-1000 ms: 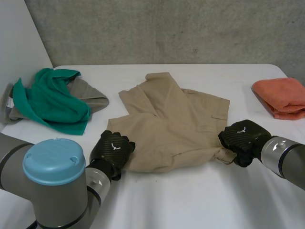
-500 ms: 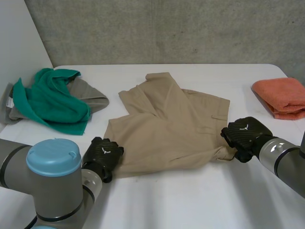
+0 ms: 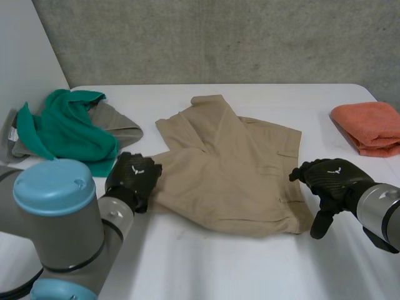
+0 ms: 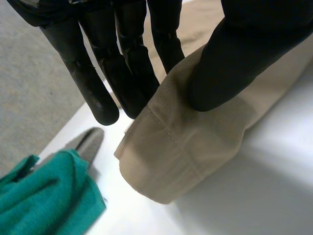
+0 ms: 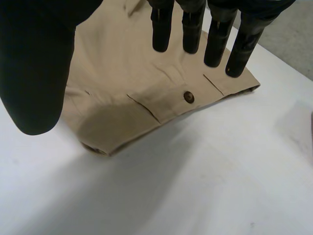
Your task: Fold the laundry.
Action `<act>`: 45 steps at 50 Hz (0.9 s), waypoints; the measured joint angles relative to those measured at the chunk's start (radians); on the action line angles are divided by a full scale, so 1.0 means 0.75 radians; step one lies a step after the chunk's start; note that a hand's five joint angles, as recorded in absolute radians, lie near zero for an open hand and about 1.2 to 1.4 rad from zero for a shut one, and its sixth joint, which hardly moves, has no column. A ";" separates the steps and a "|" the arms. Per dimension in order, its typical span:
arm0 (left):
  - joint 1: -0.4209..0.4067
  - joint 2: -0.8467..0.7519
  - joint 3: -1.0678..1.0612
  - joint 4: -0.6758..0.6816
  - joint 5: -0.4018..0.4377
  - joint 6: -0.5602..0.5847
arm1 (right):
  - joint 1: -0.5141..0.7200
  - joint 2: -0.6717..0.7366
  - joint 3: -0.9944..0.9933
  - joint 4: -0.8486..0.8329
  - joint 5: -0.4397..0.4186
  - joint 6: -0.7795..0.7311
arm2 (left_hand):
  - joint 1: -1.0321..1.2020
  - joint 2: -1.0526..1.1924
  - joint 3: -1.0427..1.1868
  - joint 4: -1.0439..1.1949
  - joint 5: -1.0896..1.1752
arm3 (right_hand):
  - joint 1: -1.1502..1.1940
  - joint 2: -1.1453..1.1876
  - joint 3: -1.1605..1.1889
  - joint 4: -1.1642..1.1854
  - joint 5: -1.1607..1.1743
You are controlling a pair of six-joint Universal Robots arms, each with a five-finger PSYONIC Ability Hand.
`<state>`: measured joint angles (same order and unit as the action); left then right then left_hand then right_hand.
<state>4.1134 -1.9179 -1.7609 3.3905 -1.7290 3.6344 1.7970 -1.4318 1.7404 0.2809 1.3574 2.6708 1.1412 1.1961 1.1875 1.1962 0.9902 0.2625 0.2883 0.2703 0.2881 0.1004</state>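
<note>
Tan shorts (image 3: 231, 169) lie spread in the middle of the white table (image 3: 250, 262). My left hand (image 3: 132, 178) is at their left hem corner. In the left wrist view its thumb (image 4: 230, 63) presses the folded tan hem (image 4: 186, 147) against the fingers (image 4: 122, 58), so it is shut on the cloth. My right hand (image 3: 331, 179) hovers just off the shorts' right near corner with straight, spread fingers (image 5: 215, 39). A buttoned pocket flap (image 5: 186, 97) of the shorts (image 5: 127, 88) lies below those fingertips, untouched.
A green cloth (image 3: 65, 134) lies over a grey garment (image 3: 122, 125) at the table's left, close to my left hand; the green cloth (image 4: 44, 196) also lies beyond the hem. A folded orange towel (image 3: 369, 127) sits at the right edge. A concrete wall stands behind.
The right hand has let go of the shorts' right corner and opened; that corner now lies flat. The left hand has closed on the left hem and moved it away from the table's near edge.
</note>
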 measured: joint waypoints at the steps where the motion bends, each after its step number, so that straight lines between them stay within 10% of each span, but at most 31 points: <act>1: 0.001 -0.003 0.016 -0.001 0.000 0.000 | 0.002 -0.023 0.010 0.007 0.002 0.070 | 0.000 0.000 0.000 0.000 0.000 | -0.020 -0.020 -0.021 -0.020 -0.015; 19: 0.021 -0.106 0.307 -0.115 0.031 -0.058 | 0.167 0.043 0.232 -0.347 0.054 0.367 | 0.000 0.000 0.000 0.000 0.000 | -0.072 -0.066 -0.036 -0.058 -0.022; 25: 0.041 -0.107 0.345 -0.175 0.033 -0.112 | 0.208 0.197 0.201 -0.482 0.192 0.344 | 0.000 0.002 0.005 0.000 0.000 | 0.304 0.366 0.393 0.339 0.338; 28: 0.047 -0.104 0.342 -0.200 0.033 -0.126 | 0.217 0.247 0.181 -0.570 0.265 0.321 | 0.000 0.002 0.005 0.001 0.000 | 0.864 1.136 1.141 1.128 1.095; 45: -0.033 0.184 -0.112 -0.452 0.062 -0.054 | 0.195 -0.018 0.212 -0.446 0.289 -0.237 | 0.000 0.002 0.005 0.005 0.000 | 0.942 1.178 1.209 1.199 1.174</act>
<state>4.0889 -1.7796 -1.8446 3.0512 -1.6826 3.5940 1.9431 -1.4453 1.8995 -0.0539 1.5739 2.4930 1.1412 1.1977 1.1913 1.2001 0.9902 0.9693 1.1716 1.1771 1.1871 0.9812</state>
